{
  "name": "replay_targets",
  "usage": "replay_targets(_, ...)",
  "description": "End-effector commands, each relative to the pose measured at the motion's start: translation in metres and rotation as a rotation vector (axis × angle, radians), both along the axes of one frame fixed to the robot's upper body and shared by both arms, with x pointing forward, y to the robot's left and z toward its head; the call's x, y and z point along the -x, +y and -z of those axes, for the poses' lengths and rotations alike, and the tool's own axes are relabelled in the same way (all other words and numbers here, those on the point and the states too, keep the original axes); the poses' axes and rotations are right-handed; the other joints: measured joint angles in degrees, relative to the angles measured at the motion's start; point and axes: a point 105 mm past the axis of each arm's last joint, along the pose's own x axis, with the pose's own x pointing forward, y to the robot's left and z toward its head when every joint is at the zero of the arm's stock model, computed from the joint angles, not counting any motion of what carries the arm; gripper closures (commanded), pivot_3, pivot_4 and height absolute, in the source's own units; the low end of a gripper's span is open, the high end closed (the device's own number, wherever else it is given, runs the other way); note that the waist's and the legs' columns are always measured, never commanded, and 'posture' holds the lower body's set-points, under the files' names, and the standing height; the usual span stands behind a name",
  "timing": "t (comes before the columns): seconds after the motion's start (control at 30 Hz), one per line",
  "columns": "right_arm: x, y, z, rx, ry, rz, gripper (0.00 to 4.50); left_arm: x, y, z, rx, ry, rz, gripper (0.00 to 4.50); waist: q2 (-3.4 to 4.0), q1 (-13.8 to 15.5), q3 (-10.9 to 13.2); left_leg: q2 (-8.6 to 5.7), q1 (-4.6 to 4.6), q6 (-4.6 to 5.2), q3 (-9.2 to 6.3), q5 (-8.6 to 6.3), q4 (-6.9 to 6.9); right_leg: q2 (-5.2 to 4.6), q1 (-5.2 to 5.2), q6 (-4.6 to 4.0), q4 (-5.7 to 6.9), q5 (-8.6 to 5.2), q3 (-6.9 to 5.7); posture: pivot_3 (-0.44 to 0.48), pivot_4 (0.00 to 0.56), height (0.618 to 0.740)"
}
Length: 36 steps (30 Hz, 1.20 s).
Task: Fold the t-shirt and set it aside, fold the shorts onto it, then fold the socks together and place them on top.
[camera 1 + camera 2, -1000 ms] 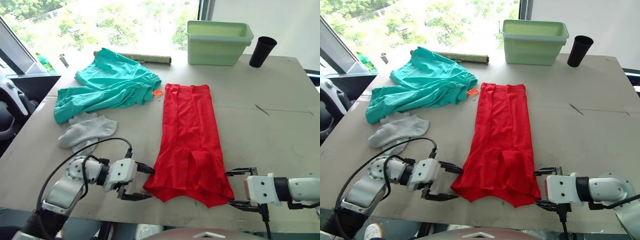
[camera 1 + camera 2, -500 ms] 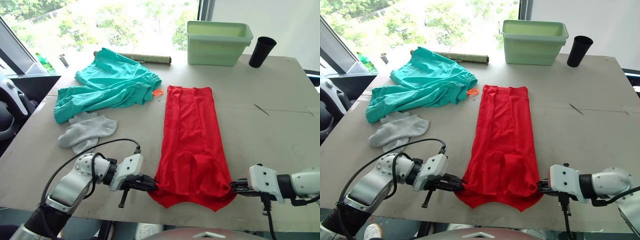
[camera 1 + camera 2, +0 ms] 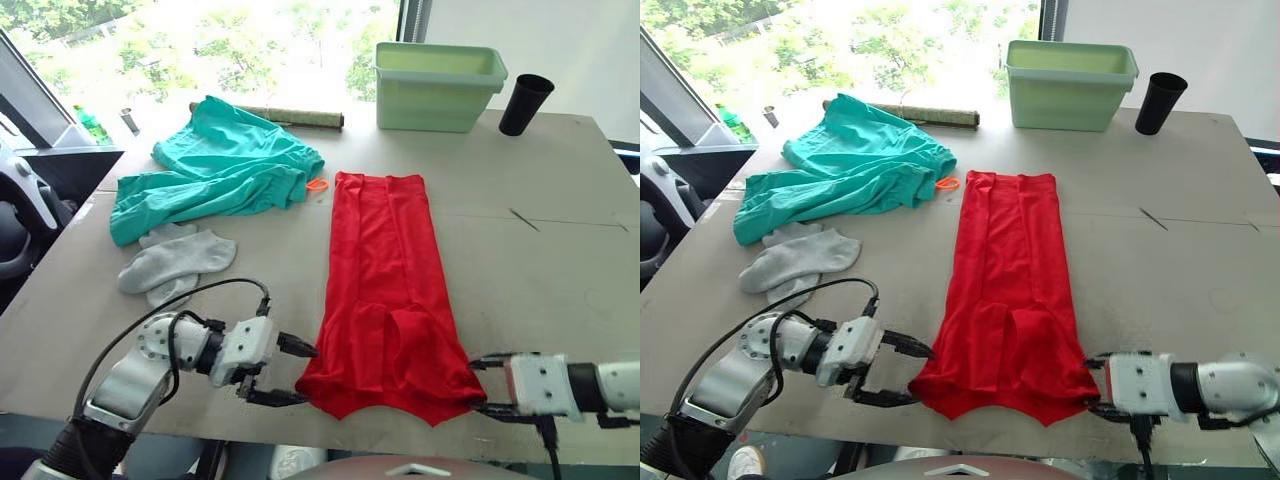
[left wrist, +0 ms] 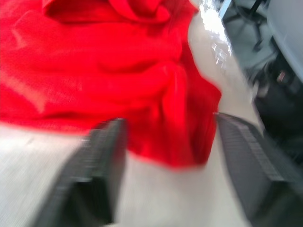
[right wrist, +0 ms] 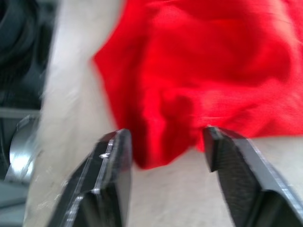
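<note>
The red t-shirt (image 3: 385, 280) lies as a long narrow strip down the middle of the table, its near end bunched at the front edge. My left gripper (image 3: 292, 372) is open at the near left corner, which sits between its fingers (image 4: 102, 161). My right gripper (image 3: 483, 384) is open at the near right corner, whose red tip lies between its fingers (image 5: 227, 161). At the back left the teal shorts (image 3: 220, 170) lie crumpled, an orange loop (image 3: 316, 184) at their edge. The grey socks (image 3: 175, 262) lie just in front of them.
A pale green tub (image 3: 440, 85) and a black cup (image 3: 524, 103) stand at the back right. A rolled tube (image 3: 290, 117) lies along the back edge behind the shorts. Bare tabletop (image 3: 540, 260) spreads to the right of the t-shirt. The table's front edge runs just under both grippers.
Half a second ago both grippers were shut on the t-shirt's near corners; now both stand open. The near hem has widened and shifted slightly right.
</note>
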Motion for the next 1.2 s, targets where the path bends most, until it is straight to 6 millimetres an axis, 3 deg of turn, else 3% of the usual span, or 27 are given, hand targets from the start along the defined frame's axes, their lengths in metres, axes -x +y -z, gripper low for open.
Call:
replay_targets(0.03, 0.001, -0.006, -0.006, 0.037, -0.179, -0.099, 2.11, -0.007, 0.006, -0.002, -0.005, -0.213, 0.097, 1.27, 0.00, 0.02, 0.00, 0.00, 0.00, 0.00, 0.00, 0.00, 0.03, 0.00, 0.01, 0.01, 0.00, 0.00, 0.00, 0.000, 0.150, 0.740)
replay_targets(0.33, 0.004, -0.019, 0.004, 0.069, -0.281, -0.129, 2.11, -0.011, 0.000, -0.002, 0.031, -0.388, 0.173, 1.27, -0.04, -0.08, -0.03, 0.00, 0.03, 0.01, 0.05, 0.00, 0.08, 0.00, 0.04, -0.03, 0.08, 0.03, 0.04, 0.000, 0.150, 0.740)
replay_targets(0.7, 0.003, -0.013, 0.008, 0.046, -0.336, -0.164, 2.11, -0.005, 0.008, -0.016, 0.045, -0.291, 0.179, 1.27, -0.03, -0.08, -0.03, 0.03, 0.06, 0.01, 0.05, 0.00, 0.11, 0.06, 0.05, -0.02, 0.14, 0.02, 0.05, 0.000, 0.150, 0.740)
replay_targets(1.2, 0.004, -0.005, 0.013, 0.015, -0.330, -0.149, 2.11, -0.009, 0.007, 0.002, 0.013, -0.425, 0.217, 1.27, -0.10, -0.09, -0.10, 0.07, 0.10, 0.01, 0.04, 0.00, 0.15, 0.15, 0.11, -0.03, 0.17, 0.03, 0.05, 0.000, 0.150, 0.740)
